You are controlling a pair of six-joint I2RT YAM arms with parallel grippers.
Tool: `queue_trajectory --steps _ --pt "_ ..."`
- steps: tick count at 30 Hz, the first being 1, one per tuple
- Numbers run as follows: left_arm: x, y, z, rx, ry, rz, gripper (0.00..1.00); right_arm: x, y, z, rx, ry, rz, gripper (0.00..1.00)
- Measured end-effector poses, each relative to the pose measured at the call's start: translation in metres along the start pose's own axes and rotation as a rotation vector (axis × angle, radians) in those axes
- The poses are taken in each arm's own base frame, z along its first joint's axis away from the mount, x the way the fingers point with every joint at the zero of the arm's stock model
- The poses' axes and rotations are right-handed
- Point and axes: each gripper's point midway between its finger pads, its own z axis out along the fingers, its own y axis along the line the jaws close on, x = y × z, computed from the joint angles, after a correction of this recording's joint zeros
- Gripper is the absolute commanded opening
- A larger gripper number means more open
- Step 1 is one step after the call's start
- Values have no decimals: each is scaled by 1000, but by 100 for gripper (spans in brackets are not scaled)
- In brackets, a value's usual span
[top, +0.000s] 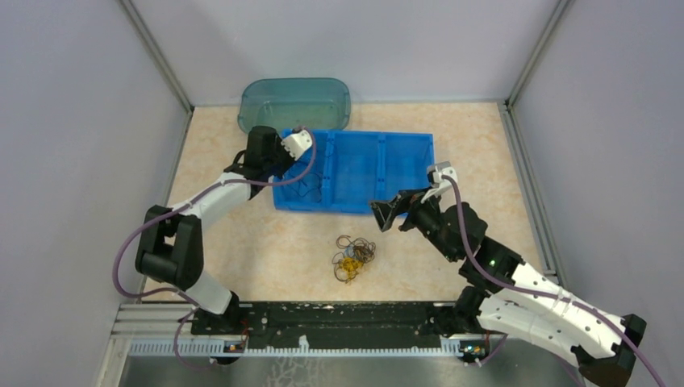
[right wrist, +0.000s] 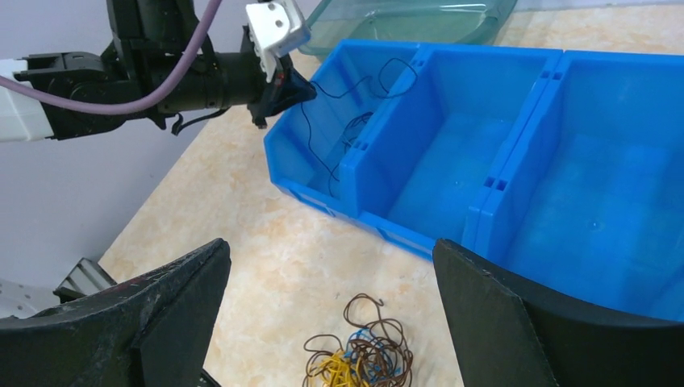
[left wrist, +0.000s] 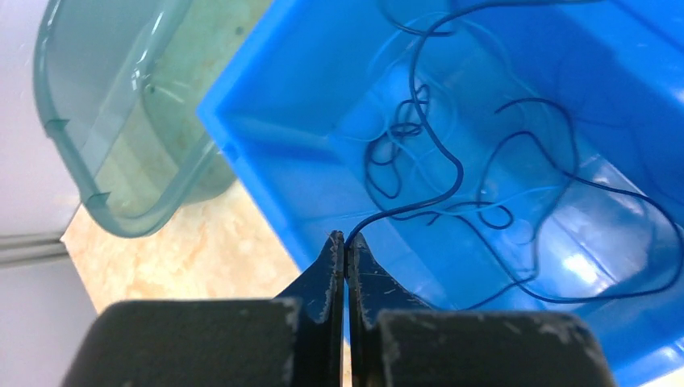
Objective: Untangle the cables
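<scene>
A beige marbled desk (top: 258, 242) stands between pale grey walls (top: 81, 121), bearing a blue three-compartment bin (top: 403, 173) with a teal tub (top: 294, 101) behind it. The left jaws are pinched shut on a dark blue cable (left wrist: 452, 161), whose loops lie in the bin's left compartment. The right jaws gape wide, holding nothing, above the desk near a tangled clump of cables (top: 352, 258). The left arm (top: 210, 197) reaches to the bin's left rim; the right arm (top: 500, 274) angles inward towards the bin's front.
</scene>
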Motion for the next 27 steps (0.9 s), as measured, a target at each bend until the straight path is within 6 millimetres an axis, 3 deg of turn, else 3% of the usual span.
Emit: queue_trajectory --steps 4,12,15,23,27 --pt "-1 9 0 -33 -10 -36 1 6 -1 3 7 17 -6 97" --pt "5 -3 5 -26 -15 -87 1 10 -3 5 15 32 -12 97" --pt "9 -7 6 -20 -8 -86 5 12 -4 6 18 37 -15 97" --pt "3 -27 14 60 -32 -90 66 17 -5 9 26 54 -21 97" --pt "-12 -37 16 138 -68 -120 78 18 -5 9 29 58 -22 97"
